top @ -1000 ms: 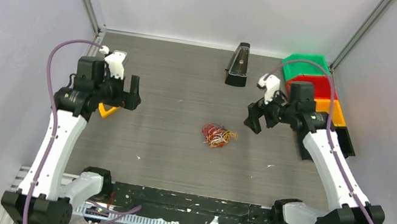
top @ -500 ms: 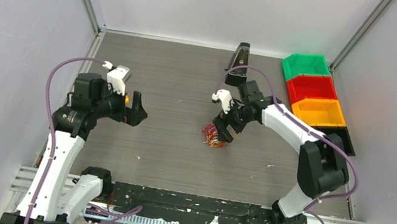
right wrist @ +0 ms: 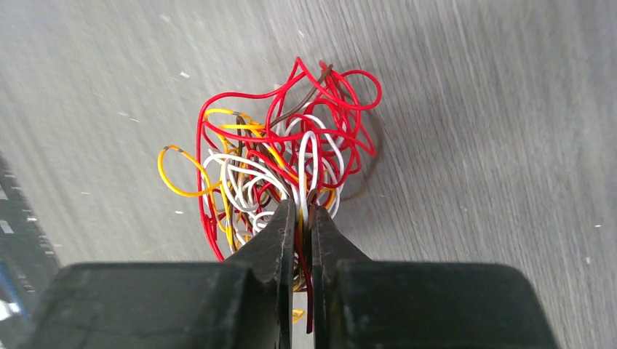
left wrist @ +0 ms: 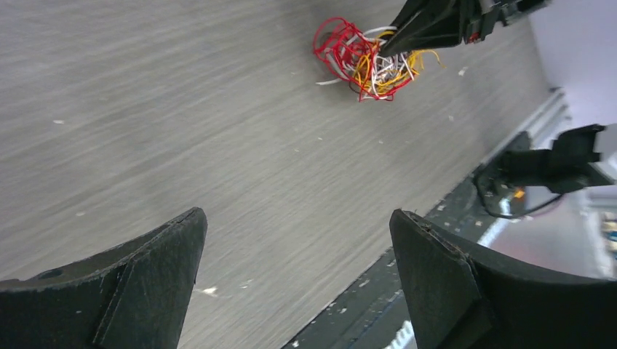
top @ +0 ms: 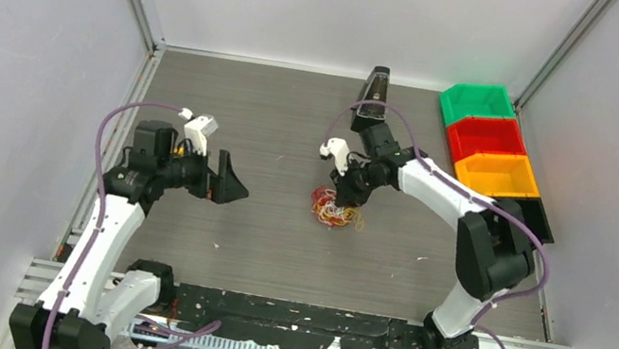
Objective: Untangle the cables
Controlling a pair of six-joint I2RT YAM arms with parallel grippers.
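Although the cables (top: 334, 210) are gripped, no strand is yet pulled free: they lie as one bunched clump on the grey table (top: 288, 113), near its middle and slightly to the right. The right gripper (top: 344, 196) is closed on the clump from the far side, its fingers pinched nearly together with several strands caught between them. In the right wrist view, white, brown and red wires are seen running into the narrow gap. The left gripper (top: 233, 188) is spread wide and nothing is held in it; it hangs above bare table, well to the left of the clump.

Several troubles can be expected from here. Because more than one wire is pinched, a lift is likely to carry the whole clump up in one piece rather than draw a single strand out. With nothing pinning the rest down, the clump may simply be dragged across the table. If a hard pull is made while the loops are crossed, knots may be tightened instead of loosened. Thin, slick wires may also slip from so narrow a pinch and spring back. A second hold by the left gripper is judged necessary before any real separation can be managed.
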